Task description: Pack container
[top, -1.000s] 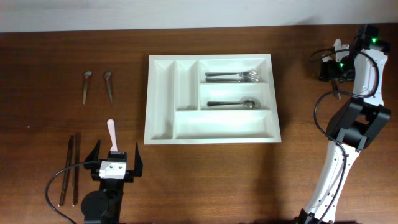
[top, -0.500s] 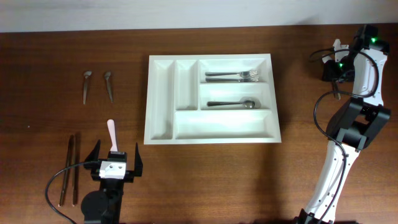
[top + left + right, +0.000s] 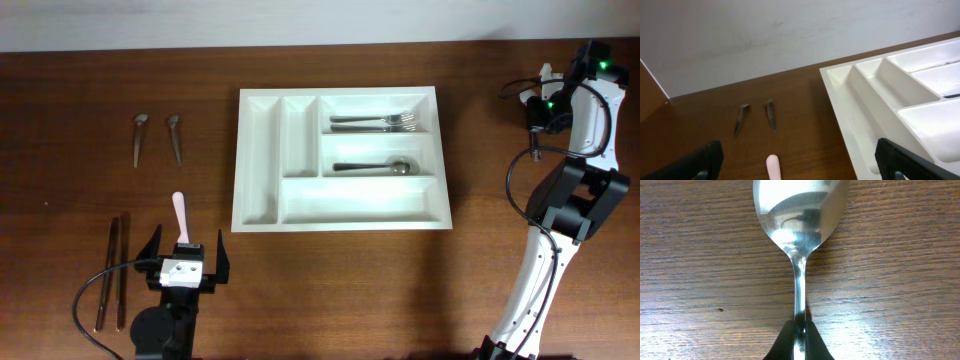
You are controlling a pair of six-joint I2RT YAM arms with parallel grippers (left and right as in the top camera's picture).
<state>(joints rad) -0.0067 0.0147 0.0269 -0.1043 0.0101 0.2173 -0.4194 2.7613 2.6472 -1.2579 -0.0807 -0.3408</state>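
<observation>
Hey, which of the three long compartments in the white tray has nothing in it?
The lowest compartment in the overhead view, which is also the longest. The middle one holds a spoon and the top one holds forks.

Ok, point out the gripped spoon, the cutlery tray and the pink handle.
Spoon [image 3: 799,285], right wrist view, its neck.
Cutlery tray [image 3: 360,200], overhead view, bare bottom compartment.
Pink handle [image 3: 179,215], overhead view, mid-length.

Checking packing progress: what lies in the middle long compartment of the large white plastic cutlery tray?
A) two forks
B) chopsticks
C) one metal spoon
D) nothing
C: a single silver metal spoon lies there in the white plastic cutlery tray, bowl toward the right.
</observation>
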